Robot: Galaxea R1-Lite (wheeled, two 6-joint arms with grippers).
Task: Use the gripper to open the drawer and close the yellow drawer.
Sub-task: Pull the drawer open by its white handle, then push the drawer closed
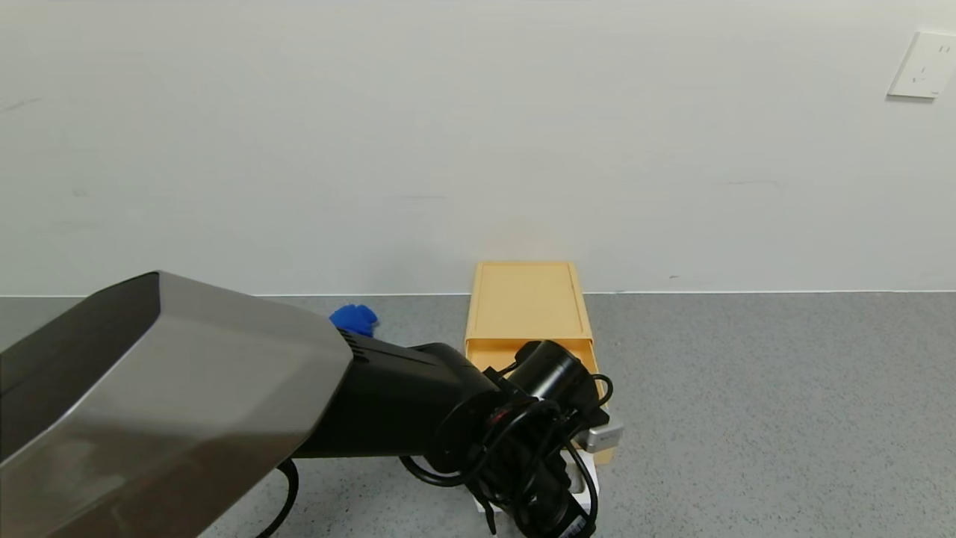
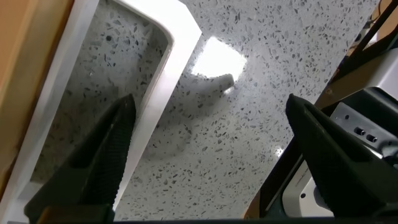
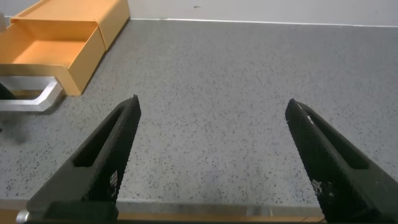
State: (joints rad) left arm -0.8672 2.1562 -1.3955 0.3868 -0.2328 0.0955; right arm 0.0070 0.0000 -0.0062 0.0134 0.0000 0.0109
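the grey speckled table (image 1: 747, 388) is stretching across the scene, meeting a pale wall (image 1: 448, 134) that is carrying a white socket plate (image 1: 923, 65) at the far right. the left arm (image 1: 172, 403), silver and black, is reaching in from the robot's left and crossing low over the table. the drawer (image 1: 527, 302), a pale-yellow box, is sitting against the wall near the middle, and its tray is standing pulled out toward the robot, the open inside showing in the right wrist view (image 3: 50, 51). the left gripper (image 2: 205, 155), wrapped in looping black cables, is hanging just in front of the pulled-out tray with its jaws spread wide; the white loop handle (image 2: 165, 68) is lying beside one black finger (image 2: 102, 155), not clamped between them. the right gripper (image 3: 211, 162) is hovering high over bare table well off to the drawer's right, its jaws also spread wide and gripping nothing. a small blue object (image 1: 354, 318) is lying by the wall, just left of the drawer.
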